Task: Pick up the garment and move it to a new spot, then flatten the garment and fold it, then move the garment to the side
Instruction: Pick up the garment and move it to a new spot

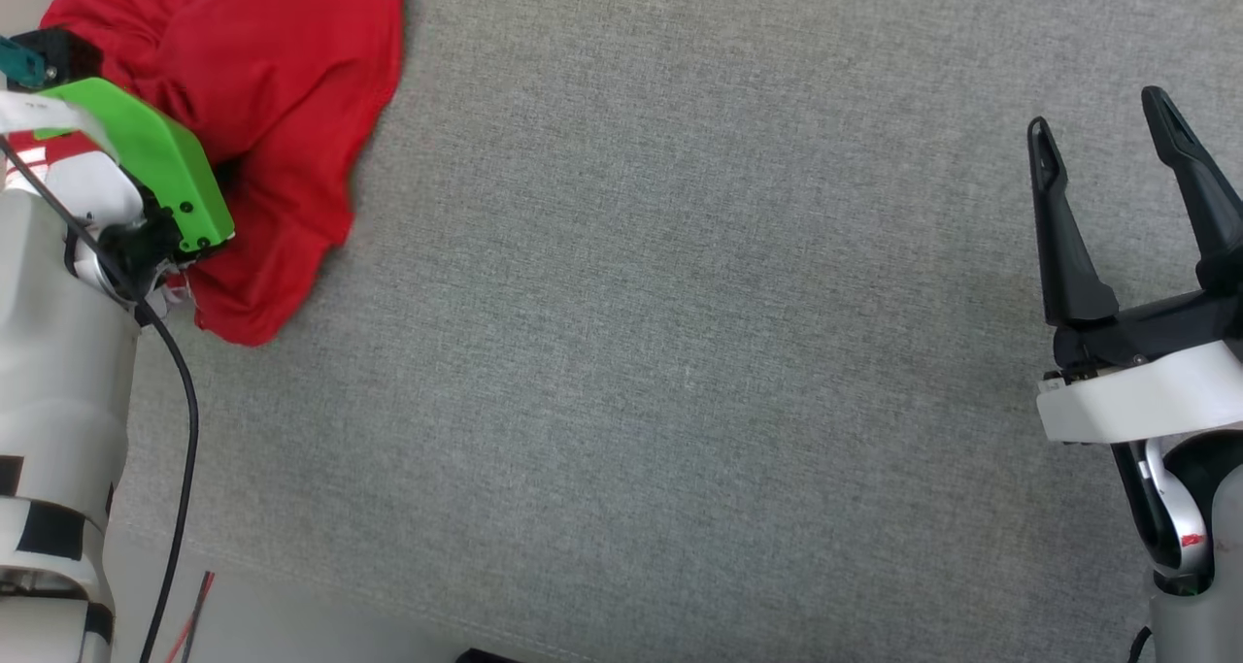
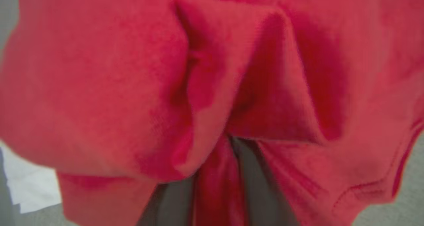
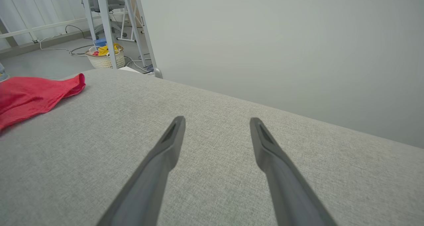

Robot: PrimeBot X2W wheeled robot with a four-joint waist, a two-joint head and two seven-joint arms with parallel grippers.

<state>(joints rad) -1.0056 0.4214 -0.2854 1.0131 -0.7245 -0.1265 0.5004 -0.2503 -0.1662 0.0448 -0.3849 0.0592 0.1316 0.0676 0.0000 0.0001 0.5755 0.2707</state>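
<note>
Lifting the garment [image 1: 282, 90] cleanly calls for a firm pinch: the left gripper [image 2: 217, 176] appears clamped on a bunched red fold at the far left corner of the grey surface [image 1: 680, 352]. Raise slowly so the hem clears the grey surface without dragging. The right gripper [image 1: 1097, 115], jaws apart and empty, hovers over the grey surface's right side, free to support the cloth

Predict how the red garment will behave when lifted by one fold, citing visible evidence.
Probably floppy: the garment lies in deep, soft folds, so it should drape and hang from any pinch. Likely light for its size, since the cloth looks thin. Pushed, it would probably bunch rather than slide, as the grey surface looks textured.
</note>
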